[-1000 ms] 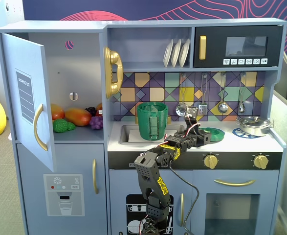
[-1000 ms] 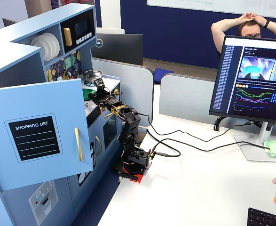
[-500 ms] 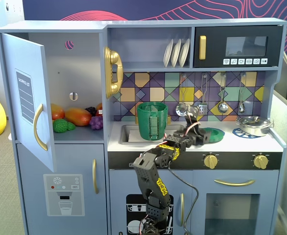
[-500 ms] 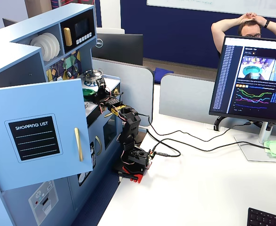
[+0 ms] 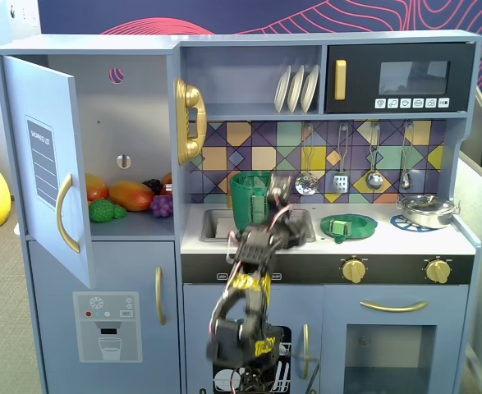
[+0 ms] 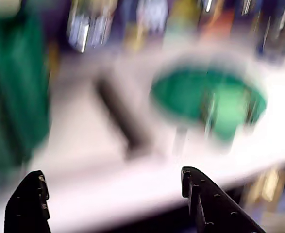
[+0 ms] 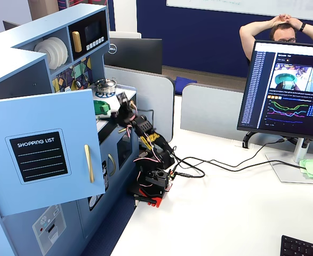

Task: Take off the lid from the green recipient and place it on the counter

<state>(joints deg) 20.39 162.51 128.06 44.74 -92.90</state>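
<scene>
The two black fingertips (image 6: pixel 200 194) sit right at the bottom of the wrist view, well apart with bare air between them, so the gripper (image 6: pixel 115 194) is spread wide and carries nothing. Past them, all smeared with blur, the lid (image 6: pixel 208 99) lies flat on the pale counter (image 6: pixel 108 160), rim up, and the tall green recipient (image 6: pixel 16 87) stands off to the left of that picture.

From the front, in a fixed view, the lid (image 5: pixel 349 226) rests on the counter (image 5: pixel 388 238) between the sink and the silver pot (image 5: pixel 426 210). The green recipient (image 5: pixel 249 199) stands in the sink, its mouth showing open, with the arm partly across it and the gripper (image 5: pixel 278 187) just beside its right side. In the other fixed view the recipient (image 7: pixel 101 107) shows as a green patch near the pot (image 7: pixel 106 85).

To my eye the job looks as good as done: lid off, lid down. What's left is getting the arm away cleanly. I'd keep the jaws parted and draw back and up, away from the recipient, so a finger doesn't knock it over, and steer clear of the lid so it isn't nudged off the front edge
</scene>
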